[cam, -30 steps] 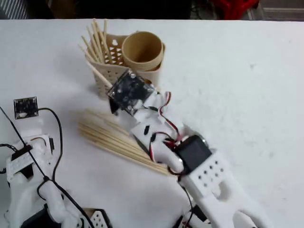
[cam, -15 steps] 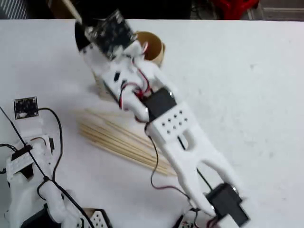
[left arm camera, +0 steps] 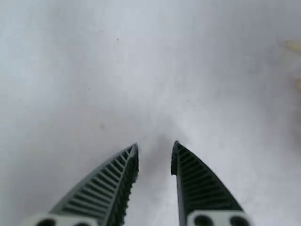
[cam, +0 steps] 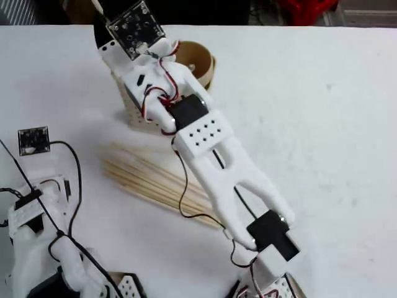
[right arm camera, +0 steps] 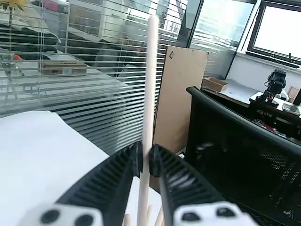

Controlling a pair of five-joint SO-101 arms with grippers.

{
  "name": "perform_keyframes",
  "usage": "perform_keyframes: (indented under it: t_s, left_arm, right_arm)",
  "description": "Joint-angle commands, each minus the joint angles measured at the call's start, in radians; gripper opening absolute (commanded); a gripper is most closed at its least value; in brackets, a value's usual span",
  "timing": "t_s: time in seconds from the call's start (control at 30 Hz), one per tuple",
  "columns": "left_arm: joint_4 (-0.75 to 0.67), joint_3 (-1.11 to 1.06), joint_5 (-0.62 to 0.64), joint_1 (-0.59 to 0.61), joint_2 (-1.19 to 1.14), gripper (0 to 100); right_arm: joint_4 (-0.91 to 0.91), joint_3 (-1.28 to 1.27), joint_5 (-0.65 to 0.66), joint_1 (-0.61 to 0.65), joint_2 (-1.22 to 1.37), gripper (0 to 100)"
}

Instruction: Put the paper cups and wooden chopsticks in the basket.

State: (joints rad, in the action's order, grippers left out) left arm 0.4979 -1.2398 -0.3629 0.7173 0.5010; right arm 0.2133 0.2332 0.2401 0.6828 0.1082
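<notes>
Table [cam: 322, 99]: white, matt, faintly grainy surface. Chopsticks [cam: 146, 180] lying on it: bare pale wood, unvarnished, matt. Chopstick [right arm camera: 151, 70] at the right claw [right arm camera: 146, 160]: same pale wood, smooth finish. Basket [cam: 133, 112]: cream plastic, perforated wall, dull sheen. Cup [cam: 203, 65]: tan paper, matt. Right arm [cam: 229, 167]: white plastic shell, matt. Right claw and left claw [left arm camera: 155, 153]: dark plastic, ribbed inner faces, semi-matt.
</notes>
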Motion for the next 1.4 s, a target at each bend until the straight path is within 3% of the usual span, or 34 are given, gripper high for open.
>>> perform_keyframes:
  t_s: [0.0,0.1,0.27,0.5,0.57,0.67,0.83,0.93,1.03,1.13,1.37]
  left_arm:
    - [-0.023,0.005,0.008,-0.015,0.001,13]
    - [-0.023,0.005,0.008,-0.015,0.001,13]
    - [-0.023,0.005,0.008,-0.015,0.001,13]
    - [-0.023,0.005,0.008,-0.015,0.001,13]
    - [-0.023,0.005,0.008,-0.015,0.001,13]
    - [-0.023,0.005,0.008,-0.015,0.001,13]
    - [-0.023,0.005,0.008,-0.015,0.001,13]
    - [-0.023,0.005,0.008,-0.015,0.001,13]
    - [-0.023,0.005,0.008,-0.015,0.001,13]
    - [-0.023,0.005,0.008,-0.015,0.001,13]
    - [-0.021,0.005,0.008,-0.015,0.001,13]
  right_arm:
    - [-0.027,0.051,-0.009,-0.018,-0.012,8.0]
    - [0.038,0.058,-0.009,-0.019,-0.013,15.2]
    - [0.226,0.051,-0.009,-0.019,-0.088,14.1]
    - [0.880,0.048,0.011,-0.019,-0.291,5.3]
    - [1.064,0.041,0.098,-0.015,-0.323,2.7]
    - [1.198,-0.041,0.236,-0.010,-0.323,1.8]
    - [1.021,-0.396,0.434,-0.042,-0.332,1.9]
    - [0.845,-0.580,0.486,-0.056,-0.321,2.7]
    - [0.687,-0.738,0.542,-0.059,-0.321,11.4]
    - [0.570,-0.829,0.551,-0.061,-0.321,17.8]
    - [0.503,-0.884,0.605,-0.068,-0.263,17.0]
